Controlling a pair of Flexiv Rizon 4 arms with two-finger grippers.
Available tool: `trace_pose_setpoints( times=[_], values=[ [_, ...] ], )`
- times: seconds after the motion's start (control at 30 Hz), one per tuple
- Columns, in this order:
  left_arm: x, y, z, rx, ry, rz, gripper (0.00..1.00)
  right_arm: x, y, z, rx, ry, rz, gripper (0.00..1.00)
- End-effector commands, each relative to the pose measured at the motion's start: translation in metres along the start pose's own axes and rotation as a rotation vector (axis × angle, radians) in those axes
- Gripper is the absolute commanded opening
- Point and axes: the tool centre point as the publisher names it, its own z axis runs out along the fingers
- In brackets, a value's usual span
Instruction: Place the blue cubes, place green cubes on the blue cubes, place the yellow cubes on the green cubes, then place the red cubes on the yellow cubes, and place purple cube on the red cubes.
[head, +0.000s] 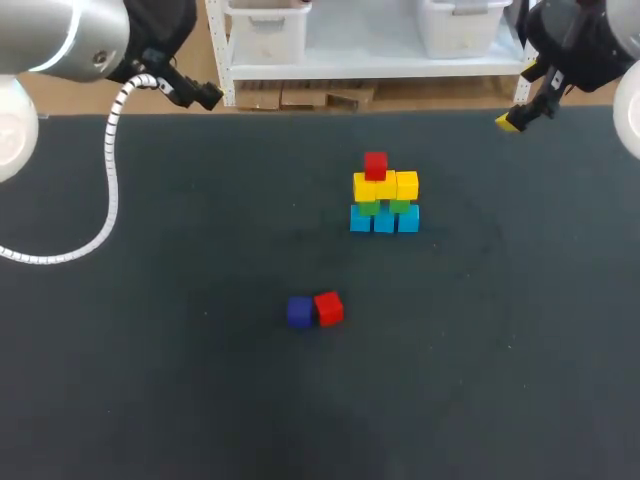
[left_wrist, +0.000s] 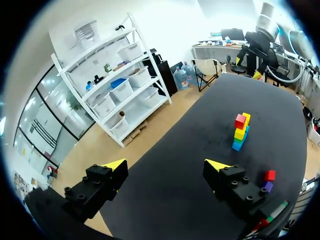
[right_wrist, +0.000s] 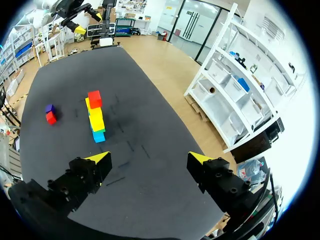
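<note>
Head view only: stack face-on, three blue cubes, green cubes, yellow cubes, one red cube topping; loose red cube touching purple cube on bench. Wrist views: stack edge-on; left end effector, right end effector released, raised over far bench corners.

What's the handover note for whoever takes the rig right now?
Left end effector: open, empty, by the table's far left edge.
Right end effector: open, empty, by the far right edge.
Stack: blue cubes, green cubes, yellow cubes, top red.
Loose red and purple cube touch on the table, apart from the stack.
To do: loose red onto the yellow cubes, then purple cube on the reds.
</note>
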Motion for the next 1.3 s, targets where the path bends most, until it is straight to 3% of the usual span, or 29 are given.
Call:
trace_pose_setpoints(
  times=[0.03,0.3,0.4,0.57,0.7,0.93,1.3],
  values=[
    [0.000,0.001,0.000,0.004,-0.003,0.001,1.00,0.000,0.001,-0.001,0.001,0.000,0.001,1.00],
    [0.000,0.001,0.000,0.004,-0.003,0.001,1.00,0.000,0.001,-0.001,0.001,0.000,0.001,1.00],
    [0.000,0.001,0.000,0.004,-0.003,0.001,1.00,-0.004,0.002,-0.024,0.010,0.011,-0.004,1.00],
    [0.000,0.001,0.000,0.004,-0.003,0.001,1.00,0.002,0.019,-0.038,-0.024,0.032,-0.023,1.00],
    [0.000,0.001,0.000,0.004,-0.003,0.001,1.00,0.009,0.043,-0.044,-0.070,0.051,-0.092,1.00],
    [0.000,0.001,0.000,0.004,-0.003,0.001,1.00,0.018,0.109,-0.046,-0.194,0.116,-0.301,1.00],
    [0.000,0.001,0.000,0.004,-0.003,0.001,1.00,-0.003,0.188,-0.017,-0.312,0.142,-0.582,1.00]
  ],
)
